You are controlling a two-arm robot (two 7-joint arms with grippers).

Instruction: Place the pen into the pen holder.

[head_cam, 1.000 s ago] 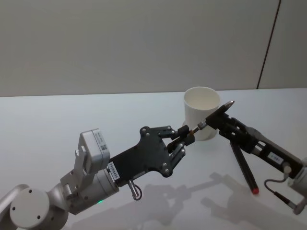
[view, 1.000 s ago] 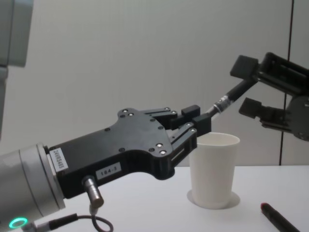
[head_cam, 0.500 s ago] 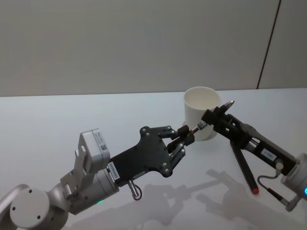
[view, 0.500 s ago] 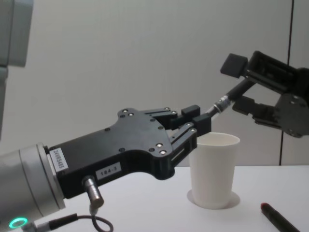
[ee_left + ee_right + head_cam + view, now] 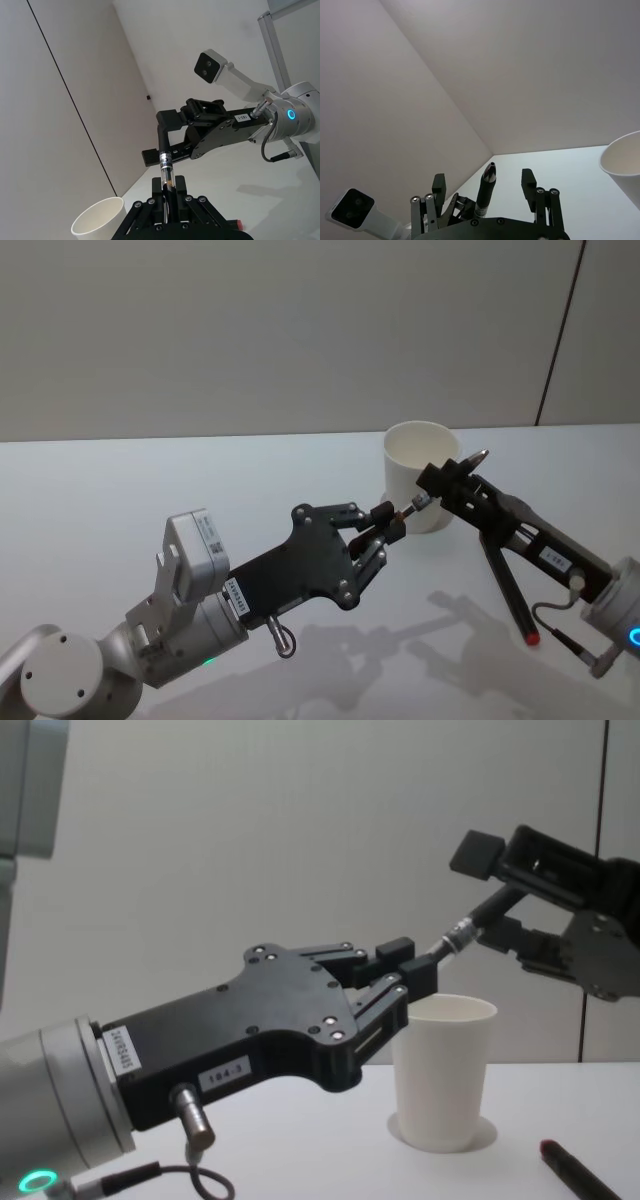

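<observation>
A dark pen [image 5: 470, 925] slants up to the right, above the rim of the pen holder, a white paper cup [image 5: 418, 468] standing on the table. My left gripper [image 5: 388, 520] is shut on the pen's lower end, just in front of the cup [image 5: 443, 1070]. My right gripper [image 5: 450, 480] is open, with one finger on each side of the pen's upper end, apart from it. In the right wrist view the pen [image 5: 486, 187] points up between the spread fingers [image 5: 527, 177]. The left wrist view shows the pen [image 5: 166, 170] rising from its own gripper [image 5: 167, 192].
A second dark pen with a red end [image 5: 510, 590] lies on the white table to the right of the cup, under my right arm; it also shows low in the chest view [image 5: 570, 1168]. A plain wall stands behind.
My right gripper has moved in along the pen toward the left gripper, so its fingers now straddle the upper end. The left gripper, pen and cup have not moved.
</observation>
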